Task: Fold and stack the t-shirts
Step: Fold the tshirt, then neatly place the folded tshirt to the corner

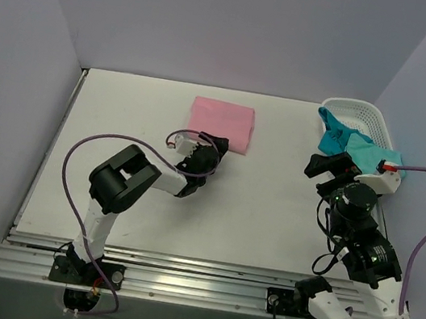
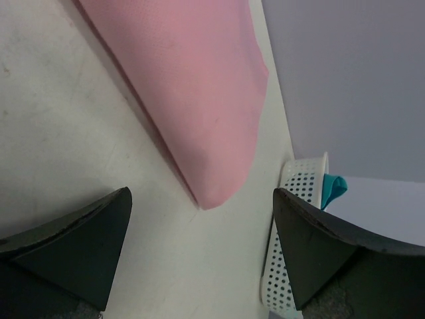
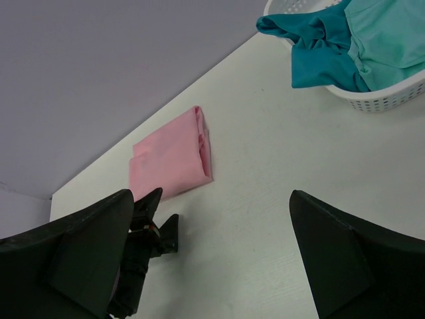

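A light pink t-shirt point(image 1: 221, 123) lies folded into a rectangle at the back middle of the table; it also shows in the left wrist view point(image 2: 192, 86) and the right wrist view point(image 3: 169, 159). A teal t-shirt point(image 1: 338, 138) and a paler turquoise one point(image 1: 377, 158) hang crumpled over the white basket point(image 1: 361, 112); the right wrist view shows both, teal point(image 3: 319, 53) and turquoise point(image 3: 392, 33). My left gripper point(image 1: 215, 147) is open and empty, just in front of the pink shirt's near right corner point(image 2: 201, 226). My right gripper point(image 1: 328, 164) is open and empty, above the table in front of the basket point(image 3: 212, 199).
The white lattice basket stands at the back right corner of the table, also in the left wrist view point(image 2: 292, 252) and the right wrist view point(image 3: 392, 93). Grey walls close in the table on the left, back and right. The left arm's gripper shows in the right wrist view point(image 3: 154, 229).
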Tool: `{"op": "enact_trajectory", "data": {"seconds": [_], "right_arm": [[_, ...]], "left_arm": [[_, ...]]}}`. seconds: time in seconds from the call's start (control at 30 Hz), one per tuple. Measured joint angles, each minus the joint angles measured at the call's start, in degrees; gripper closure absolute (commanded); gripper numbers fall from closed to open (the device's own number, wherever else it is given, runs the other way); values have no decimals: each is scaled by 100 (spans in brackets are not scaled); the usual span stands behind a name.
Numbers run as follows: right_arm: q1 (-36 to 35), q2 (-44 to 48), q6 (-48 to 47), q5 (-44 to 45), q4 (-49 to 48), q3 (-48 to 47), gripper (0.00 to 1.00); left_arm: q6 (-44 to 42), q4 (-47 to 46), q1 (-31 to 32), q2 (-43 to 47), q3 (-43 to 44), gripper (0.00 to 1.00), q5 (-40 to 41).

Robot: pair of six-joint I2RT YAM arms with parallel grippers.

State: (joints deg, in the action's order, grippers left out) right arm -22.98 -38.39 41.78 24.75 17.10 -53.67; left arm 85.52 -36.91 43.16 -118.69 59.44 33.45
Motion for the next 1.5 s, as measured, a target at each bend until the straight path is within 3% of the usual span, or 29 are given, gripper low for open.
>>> {"op": "enact_trajectory", "data": {"seconds": [0.4,0.63,0.87,1.27,1.37,1.5], "right_arm": [[0,205,-195,120,348,-98,0],[0,286,-308,293,455,-184,0],[0,315,-317,363,455,-184,0],[0,498,-450,595,520,-201,0],[0,518,-470,649,525,-264,0],[0,518,-496,697,522,-291,0]], "left_arm": [[435,621,-221,-629,1613,5,446],[540,787,-223,-625,1543,4,487],[1088,1766,76,-249,1388,3,566],[1963,2951,-356,-1049,2669,0,26],[2052,3226,-426,-1099,2883,7,-79],[2026,3499,-457,-1097,2957,8,-133]]}}
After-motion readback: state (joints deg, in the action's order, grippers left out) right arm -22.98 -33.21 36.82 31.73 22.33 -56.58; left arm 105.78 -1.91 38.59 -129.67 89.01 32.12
